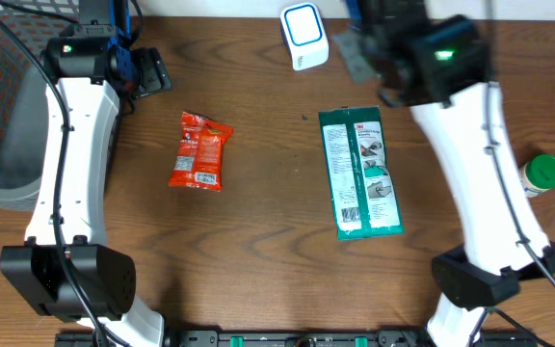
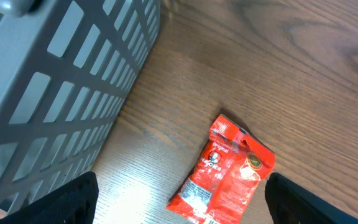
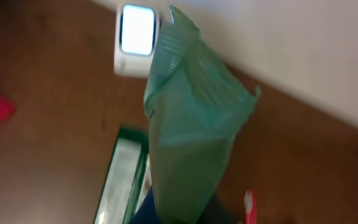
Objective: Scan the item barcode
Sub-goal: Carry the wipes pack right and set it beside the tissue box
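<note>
The right end effector (image 3: 178, 211) gripped a green pouch (image 3: 188, 124) near the scanner (image 3: 137, 38); the left end effector (image 2: 179, 205) hung wide above a red packet (image 2: 225, 171)

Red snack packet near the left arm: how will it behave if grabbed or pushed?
Probably floppy: the red snack packet is crinkled film with sealed ends, so it may sag from an edge grasp. Likely light, so a push should slide it across the wooden table. Lying flat, it shouldn't roll or tip.
</note>
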Controlling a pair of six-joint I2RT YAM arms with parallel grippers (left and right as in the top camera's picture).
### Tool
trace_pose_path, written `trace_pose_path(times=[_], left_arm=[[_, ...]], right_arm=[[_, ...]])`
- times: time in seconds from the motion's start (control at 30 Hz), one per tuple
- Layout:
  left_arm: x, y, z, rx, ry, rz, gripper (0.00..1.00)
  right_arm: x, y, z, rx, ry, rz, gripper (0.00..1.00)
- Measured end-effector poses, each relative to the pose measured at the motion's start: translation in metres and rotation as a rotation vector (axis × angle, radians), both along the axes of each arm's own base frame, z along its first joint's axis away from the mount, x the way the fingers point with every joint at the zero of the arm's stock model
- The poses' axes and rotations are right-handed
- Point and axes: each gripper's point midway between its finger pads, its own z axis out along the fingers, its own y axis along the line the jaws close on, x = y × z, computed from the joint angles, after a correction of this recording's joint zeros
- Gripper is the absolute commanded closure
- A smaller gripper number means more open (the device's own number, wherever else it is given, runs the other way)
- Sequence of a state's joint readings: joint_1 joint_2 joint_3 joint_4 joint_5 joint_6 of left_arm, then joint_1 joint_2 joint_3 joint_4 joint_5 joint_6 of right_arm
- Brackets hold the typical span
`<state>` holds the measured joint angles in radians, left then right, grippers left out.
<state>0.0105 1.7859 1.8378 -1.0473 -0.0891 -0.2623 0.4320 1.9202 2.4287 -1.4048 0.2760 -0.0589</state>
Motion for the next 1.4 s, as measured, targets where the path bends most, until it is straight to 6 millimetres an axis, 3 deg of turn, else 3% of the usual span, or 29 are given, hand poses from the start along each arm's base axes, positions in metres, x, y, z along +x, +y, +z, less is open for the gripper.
trace_pose_path(times=[0.17,0.33,0.57,0.73,0.9,1.1,1.4], left_arm=[[0.000,0.000,0.000,0.000,0.000,0.000,0.14],[0.000,0.000,0.000,0.000,0.000,0.000,0.14],[0.000,0.000,0.000,0.000,0.001,0.000,0.14],[0.000,0.000,0.000,0.000,0.000,0.000,0.14],[0.000,0.000,0.000,0.000,0.000,0.000,0.14],[0.000,0.000,0.000,0.000,0.000,0.000,0.14],[0.000,0.000,0.000,0.000,0.000,0.000,0.14]], right_arm=[[-0.021,-0.047,-0.034,0.047,0.216,-0.087,0.99],[-0.022,-0.094,-0.070,0.087,0.346,-0.204,0.99],[-0.035,-0.150,-0.161,0.103,0.567,-0.358,0.99],[-0.043,-0.161,-0.223,0.118,0.640,-0.384,0.99],[-0.059,-0.160,-0.271,0.116,0.697,-0.366,0.99],[-0.072,-0.179,-0.301,0.047,0.709,-0.396,0.99],[-0.073,-0.216,-0.311,-0.046,0.663,-0.479,0.99]])
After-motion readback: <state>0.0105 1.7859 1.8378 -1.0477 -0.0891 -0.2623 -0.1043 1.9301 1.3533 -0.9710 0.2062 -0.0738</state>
